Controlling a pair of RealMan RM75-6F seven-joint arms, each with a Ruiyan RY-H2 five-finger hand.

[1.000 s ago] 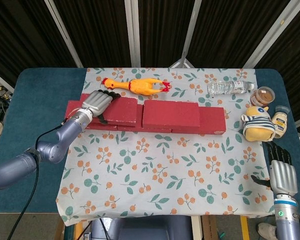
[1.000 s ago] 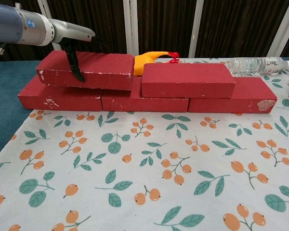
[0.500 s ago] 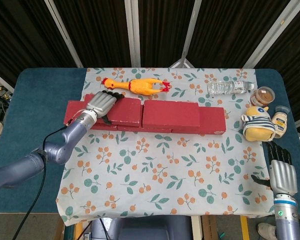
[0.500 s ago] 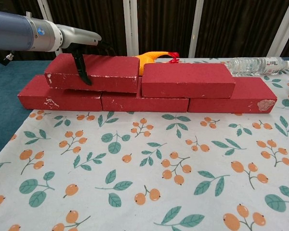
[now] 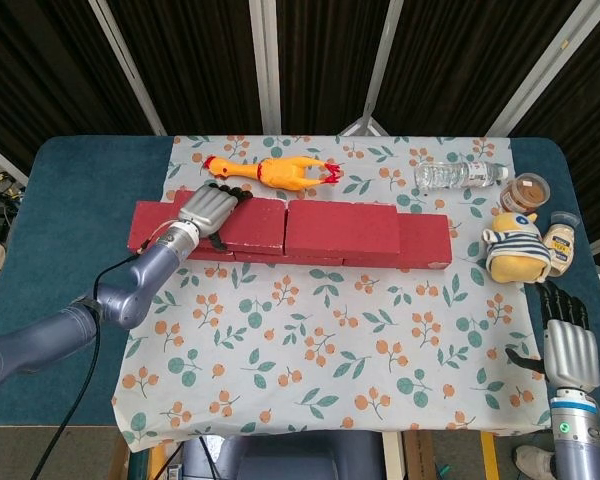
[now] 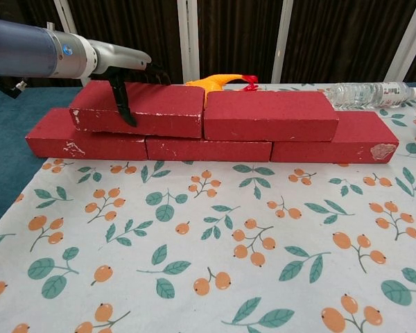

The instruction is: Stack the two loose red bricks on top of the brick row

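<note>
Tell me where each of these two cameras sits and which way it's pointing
Head view: high above the near edge, looking steeply down on the table; shows left hand gripping the upper left brick, and right hand open by the near right corner.
Chest view: low, near table height, facing the brick row side-on; only the left hand shows.
Shared: bricks, left hand, rubber chicken, water bottle.

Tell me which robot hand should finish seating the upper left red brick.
Left. The left robot hand already grips the upper left red brick; the right robot hand is at the table's near right edge, away from the bricks.
</note>
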